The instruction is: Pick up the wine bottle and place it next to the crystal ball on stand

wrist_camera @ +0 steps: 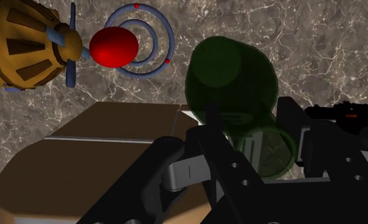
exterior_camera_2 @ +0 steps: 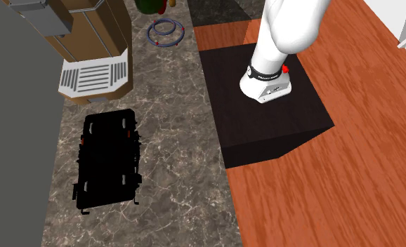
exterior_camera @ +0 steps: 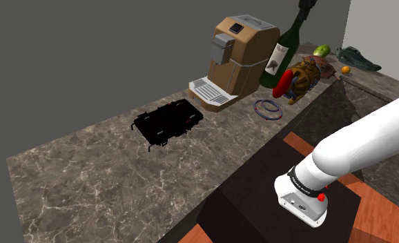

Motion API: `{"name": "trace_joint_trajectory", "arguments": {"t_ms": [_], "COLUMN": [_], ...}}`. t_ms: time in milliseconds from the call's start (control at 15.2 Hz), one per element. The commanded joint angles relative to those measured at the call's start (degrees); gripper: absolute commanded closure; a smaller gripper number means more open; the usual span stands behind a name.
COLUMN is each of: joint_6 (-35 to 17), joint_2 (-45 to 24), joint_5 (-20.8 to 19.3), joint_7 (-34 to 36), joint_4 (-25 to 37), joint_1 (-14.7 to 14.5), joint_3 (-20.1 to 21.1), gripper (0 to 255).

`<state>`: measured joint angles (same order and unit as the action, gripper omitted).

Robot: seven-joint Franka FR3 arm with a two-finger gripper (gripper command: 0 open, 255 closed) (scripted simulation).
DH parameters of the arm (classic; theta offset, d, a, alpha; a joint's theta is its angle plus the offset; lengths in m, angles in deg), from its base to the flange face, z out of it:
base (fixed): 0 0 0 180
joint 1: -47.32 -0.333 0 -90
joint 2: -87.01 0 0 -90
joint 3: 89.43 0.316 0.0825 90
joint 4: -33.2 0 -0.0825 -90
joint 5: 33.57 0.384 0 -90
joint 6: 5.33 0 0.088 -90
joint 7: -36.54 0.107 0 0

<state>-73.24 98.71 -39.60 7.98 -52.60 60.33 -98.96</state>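
Note:
The dark green wine bottle [exterior_camera: 279, 59] with a white label leans between the brown coffee machine [exterior_camera: 236, 59] and a brown toy plane with a red nose [exterior_camera: 291, 79]. My black gripper [exterior_camera: 306, 8] is shut on the bottle's neck from above. In the wrist view I look down the bottle [wrist_camera: 230, 79] from neck to base, and my gripper [wrist_camera: 256, 143] clasps the neck. A ring-shaped purple stand [exterior_camera: 267, 108] lies on the counter just in front of the bottle. It also shows as blue rings [wrist_camera: 152, 54] beside the plane's red nose [wrist_camera: 114, 46]. I cannot tell whether the bottle's base touches the counter.
A black, flat rack-like object [exterior_camera: 169, 122] lies on the marble counter [exterior_camera: 88, 179] at the shoulder view's left of the coffee machine [exterior_camera_2: 89, 42]. A green item [exterior_camera: 321, 50], a small orange one [exterior_camera: 345, 69] and a dark green figure [exterior_camera: 360, 61] sit far right. My dark stand [exterior_camera_2: 265, 119] stands on the wooden floor.

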Motion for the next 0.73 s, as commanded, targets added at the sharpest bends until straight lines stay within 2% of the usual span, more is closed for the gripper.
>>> {"name": "trace_joint_trajectory", "arguments": {"t_ms": [0, 660], "joint_6": [-1.91, -10.14], "joint_2": [1.06, 4.82], "joint_5": [-0.1, -0.43], "joint_7": [0.17, 1.18], "joint_4": [-2.91, -14.91], "joint_1": [0.03, 0.09], "joint_3": [-0.01, 0.07], "gripper": [255, 255]}}
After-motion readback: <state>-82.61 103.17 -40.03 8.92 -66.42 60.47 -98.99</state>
